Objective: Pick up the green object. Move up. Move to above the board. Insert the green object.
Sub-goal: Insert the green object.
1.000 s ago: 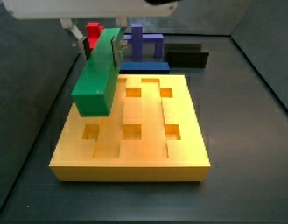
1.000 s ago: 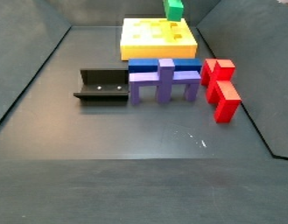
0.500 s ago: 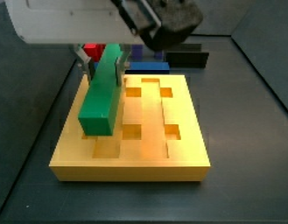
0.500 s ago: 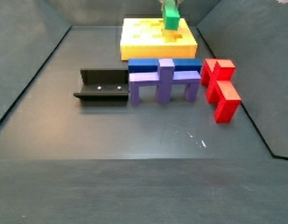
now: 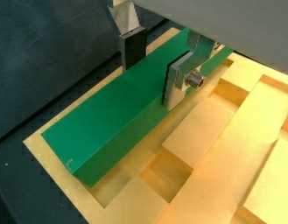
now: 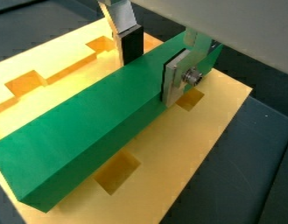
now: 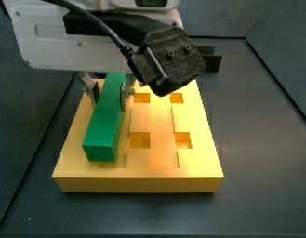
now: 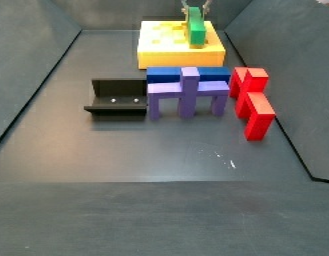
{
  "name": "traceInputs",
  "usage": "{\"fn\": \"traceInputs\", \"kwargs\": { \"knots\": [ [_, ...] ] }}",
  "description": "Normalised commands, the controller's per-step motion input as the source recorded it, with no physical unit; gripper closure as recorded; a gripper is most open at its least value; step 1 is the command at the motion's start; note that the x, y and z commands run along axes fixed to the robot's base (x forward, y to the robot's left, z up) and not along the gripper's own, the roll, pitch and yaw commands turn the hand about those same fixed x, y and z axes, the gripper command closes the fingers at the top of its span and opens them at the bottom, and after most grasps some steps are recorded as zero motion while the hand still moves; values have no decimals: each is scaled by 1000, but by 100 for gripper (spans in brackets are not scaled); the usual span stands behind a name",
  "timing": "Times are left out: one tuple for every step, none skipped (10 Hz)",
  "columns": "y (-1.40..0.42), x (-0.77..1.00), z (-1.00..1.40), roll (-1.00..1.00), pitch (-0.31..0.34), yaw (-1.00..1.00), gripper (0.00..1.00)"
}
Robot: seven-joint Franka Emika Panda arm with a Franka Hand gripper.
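Observation:
The green object (image 5: pixel 116 118) is a long green bar, and my gripper (image 5: pixel 156 63) is shut on it near its middle. One dark pad (image 5: pixel 132 50) presses one long side and a silver finger plate (image 5: pixel 178 77) presses the opposite side. The bar lies lengthwise along the board's (image 5: pixel 245 131) outer row of square holes, just above the groove. In a side view the green object (image 7: pixel 107 116) hangs above the left row of the yellow board (image 7: pixel 199 165), under the arm. The other wrist view shows the green object (image 6: pixel 94 122), gripper (image 6: pixel 153 61) and board (image 6: pixel 46 70).
In a side view, a blue flat bar (image 8: pixel 179 74), a purple cross-shaped block (image 8: pixel 190 93) and red blocks (image 8: pixel 251 101) stand in front of the board (image 8: pixel 161 46). The dark fixture (image 8: pixel 116 98) sits to their left. Dark walls enclose the floor.
The arm has come down with the green object. The bar went from hanging above the board's left row to hanging just above it.

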Motion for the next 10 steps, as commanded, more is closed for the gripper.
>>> {"fn": "traceInputs", "kwargs": {
  "knots": [
    [-123,23,-300,144,59,183,100],
    [-103,0,-286,153,56,163,100],
    [-54,57,-263,133,60,117,100],
    [0,149,-243,190,83,51,100],
    [-6,209,-180,197,97,14,100],
    [-11,243,-146,177,99,0,100],
    [-9,234,-171,150,89,0,100],
    [-14,160,-229,140,74,0,100],
    [-37,89,-289,81,37,0,100],
    [0,74,-343,56,24,0,100]
  ]
}}
